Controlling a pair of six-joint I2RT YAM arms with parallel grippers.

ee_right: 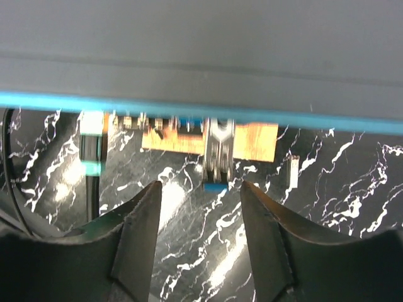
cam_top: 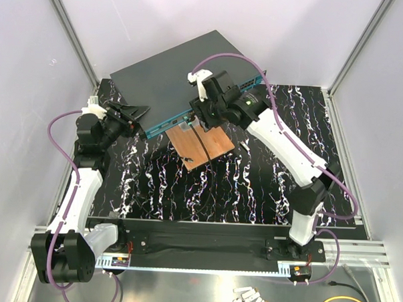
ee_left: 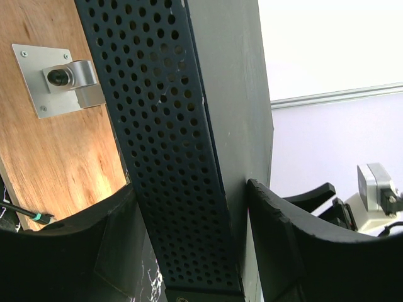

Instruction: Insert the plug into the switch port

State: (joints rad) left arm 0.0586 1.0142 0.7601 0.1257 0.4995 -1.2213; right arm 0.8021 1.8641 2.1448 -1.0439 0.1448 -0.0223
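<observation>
Two robot arms reach over a black, white-veined table (cam_top: 253,187). The switch (cam_top: 171,73), a flat dark grey box with a teal front edge, lies at an angle just beyond both pincers.

The left pincer (ee_left: 189,189) is clamped on one end of the switch. In its wrist view we see the box's perforated side panel rising between the two black fingers (ee_left: 94,251). One finger sits against the panel's edge and the other against the grey top face, and we see no gap on either side. Beyond its left finger lies a copper-brown board (ee_left: 63,163) carrying a small metal bracket (ee_left: 60,78).

The right pincer (ee_right: 199,189) hovers at the switch's front edge, its fingers spread apart with nothing between them. The plug (ee_right: 217,151) is just ahead of the fingertips, in line with the gap and slightly toward the right finger. It is a small clear and silver piece whose blue end points back at the pincer. Its far end meets the row of ports under the teal edge, and neither finger touches it. We cannot tell whether it is fully seated.

Well to the left of this pincer, a black cable with teal bands (ee_right: 91,151) runs up to the same row. To the right of its right finger, a small pale piece (ee_right: 293,171) lies on the table.
</observation>
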